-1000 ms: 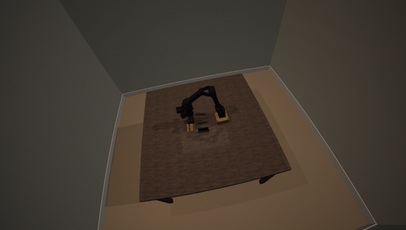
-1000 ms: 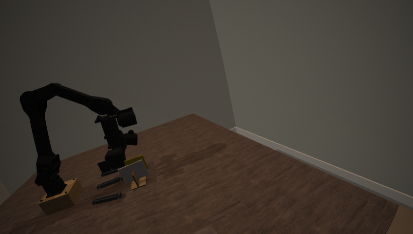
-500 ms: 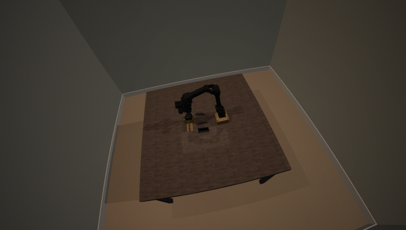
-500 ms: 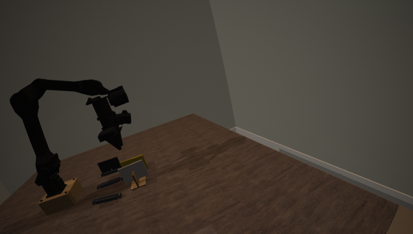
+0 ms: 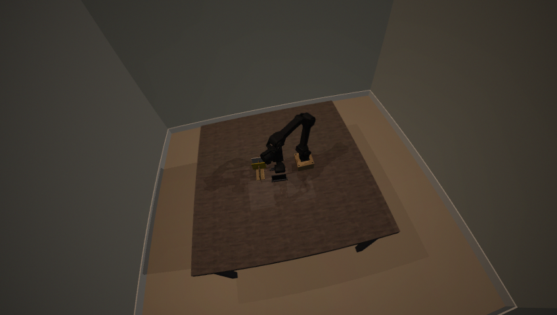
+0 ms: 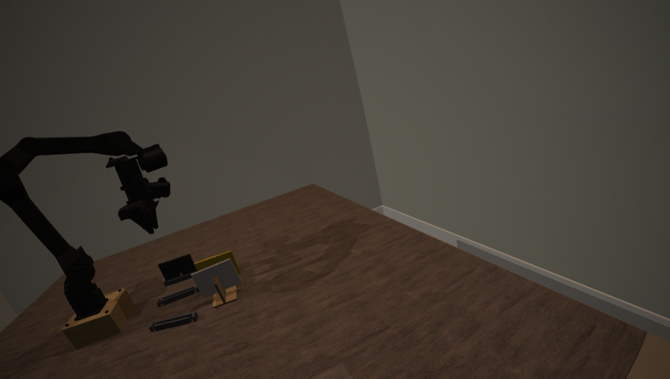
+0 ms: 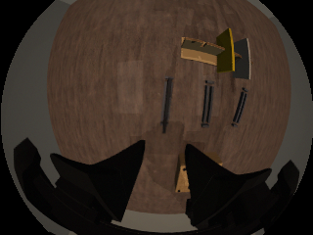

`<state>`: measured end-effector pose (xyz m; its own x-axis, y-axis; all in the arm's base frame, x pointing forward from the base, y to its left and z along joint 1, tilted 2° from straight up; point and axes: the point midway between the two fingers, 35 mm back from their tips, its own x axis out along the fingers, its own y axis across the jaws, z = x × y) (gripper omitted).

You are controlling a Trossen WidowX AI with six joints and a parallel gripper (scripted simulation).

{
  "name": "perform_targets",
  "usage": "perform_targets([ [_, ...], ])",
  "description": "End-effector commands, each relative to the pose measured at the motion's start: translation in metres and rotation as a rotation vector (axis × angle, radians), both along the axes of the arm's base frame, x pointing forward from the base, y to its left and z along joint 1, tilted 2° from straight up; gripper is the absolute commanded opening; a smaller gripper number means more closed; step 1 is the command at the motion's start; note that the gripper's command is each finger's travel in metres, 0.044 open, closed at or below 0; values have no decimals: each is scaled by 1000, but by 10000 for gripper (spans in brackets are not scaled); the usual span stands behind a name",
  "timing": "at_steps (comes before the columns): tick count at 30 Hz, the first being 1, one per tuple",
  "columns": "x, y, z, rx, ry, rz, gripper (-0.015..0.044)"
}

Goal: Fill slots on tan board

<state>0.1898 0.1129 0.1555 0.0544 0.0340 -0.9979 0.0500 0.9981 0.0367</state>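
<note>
Tan board: I can see it (image 5: 260,174) (image 6: 219,289) (image 7: 201,46) standing on edge on its light wooden foot, on the brown table (image 5: 273,233) (image 6: 423,305) (image 7: 98,73).
Yellow board: upright (image 5: 258,165) (image 6: 213,260) (image 7: 225,51), set crosswise on the tan board; from here I cannot tell whether it is fully down.
Grey board: also upright and crosswise (image 5: 255,159) (image 6: 216,278) (image 7: 243,59), beside the yellow one and apart from it, towards one end of the tan board; its seating is hard to judge too.
Open slot: a dark notch shows in the tan board's top edge, on the other side of the yellow board from the grey.
Black board: upright in its dark holder, away from the tan board (image 5: 278,178) (image 6: 177,268) (image 7: 167,103).
Middle holder: bare of any board (image 6: 178,296) (image 7: 207,104).
Outer holder: boardless as well (image 6: 174,322) (image 7: 240,107), roughly parallel to the middle one.
Gripper: up above the table (image 5: 279,168) (image 6: 152,230) (image 7: 165,145), pointing down, fingers partway apart with nothing between them, clear of every board.
Arm: black, bent high (image 5: 291,126) (image 6: 75,145), rising from a wooden block (image 5: 305,167) (image 6: 94,333) (image 7: 181,181).
Lettering: too dark and small for me to make out.
</note>
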Motion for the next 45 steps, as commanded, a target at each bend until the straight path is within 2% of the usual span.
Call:
perform_targets([
  [1,-9,0,-1,-4,7,-16,189],
  [3,-9,1,-8,-4,7,-16,189],
  [9,-12,3,-66,-4,8,-16,189],
  [45,-7,3,-117,-4,8,-16,189],
])
